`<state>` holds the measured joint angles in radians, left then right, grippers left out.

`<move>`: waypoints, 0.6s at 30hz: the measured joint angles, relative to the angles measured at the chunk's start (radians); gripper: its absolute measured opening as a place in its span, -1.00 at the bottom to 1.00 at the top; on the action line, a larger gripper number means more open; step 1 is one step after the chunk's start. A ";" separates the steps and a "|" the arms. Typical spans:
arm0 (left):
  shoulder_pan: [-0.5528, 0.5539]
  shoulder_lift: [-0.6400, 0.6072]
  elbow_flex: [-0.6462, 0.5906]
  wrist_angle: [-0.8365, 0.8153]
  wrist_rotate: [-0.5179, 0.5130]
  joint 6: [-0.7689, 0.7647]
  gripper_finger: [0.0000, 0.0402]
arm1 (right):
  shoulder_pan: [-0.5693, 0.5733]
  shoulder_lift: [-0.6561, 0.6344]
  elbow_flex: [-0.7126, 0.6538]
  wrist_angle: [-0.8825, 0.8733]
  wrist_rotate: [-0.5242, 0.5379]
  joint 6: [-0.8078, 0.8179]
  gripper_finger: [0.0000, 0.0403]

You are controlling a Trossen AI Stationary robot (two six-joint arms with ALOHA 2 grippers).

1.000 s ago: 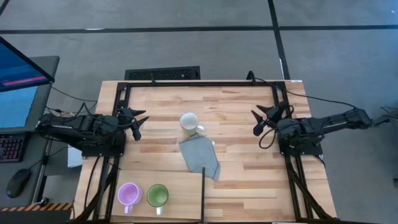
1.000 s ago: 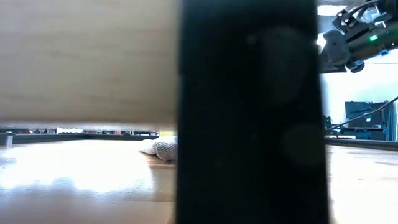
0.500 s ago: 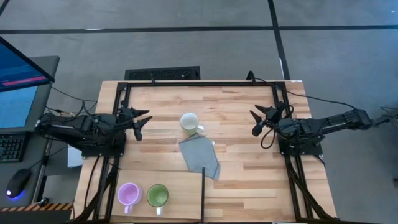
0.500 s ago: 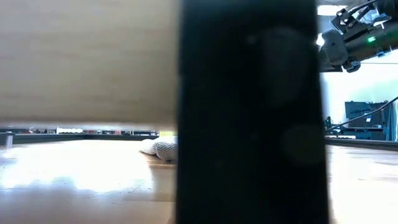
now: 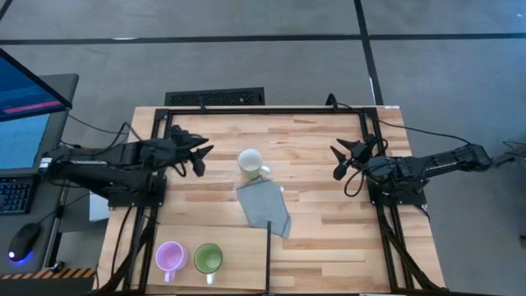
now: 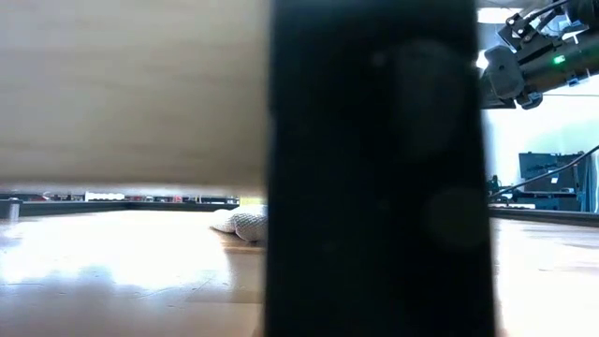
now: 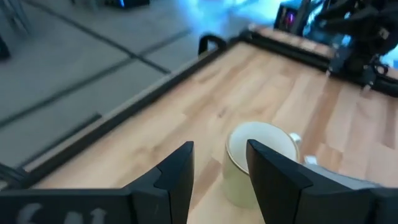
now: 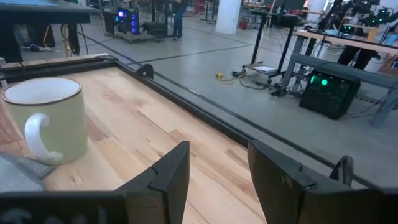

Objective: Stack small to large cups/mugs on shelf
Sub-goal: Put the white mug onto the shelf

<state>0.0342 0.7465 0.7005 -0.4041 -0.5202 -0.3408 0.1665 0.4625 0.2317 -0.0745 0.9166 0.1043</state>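
Both arms are dark, nearly black, built of chunky jointed segments with black cables looping off them. Each ends in two tapered matte fingers. One arm shows a small green light.

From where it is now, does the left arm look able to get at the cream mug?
Probably yes. The left gripper, fingers apart, faces the cream mug across bare tabletop; nothing lies between them. The grey cloth sits on the mug's other side.
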 joint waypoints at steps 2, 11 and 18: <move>0.028 0.058 0.047 -0.040 0.052 -0.032 -0.31 | 0.000 0.000 0.000 0.000 0.000 0.000 -0.09; 0.123 0.331 0.248 -0.166 0.196 -0.132 -0.31 | 0.000 0.003 0.000 -0.001 0.000 0.000 -0.09; 0.162 0.513 0.392 -0.255 0.257 -0.192 -0.31 | 0.000 0.003 0.000 -0.009 -0.001 0.000 -0.09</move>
<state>0.1965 1.2595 1.0929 -0.6595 -0.2628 -0.5328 0.1665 0.4652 0.2317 -0.0836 0.9154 0.1040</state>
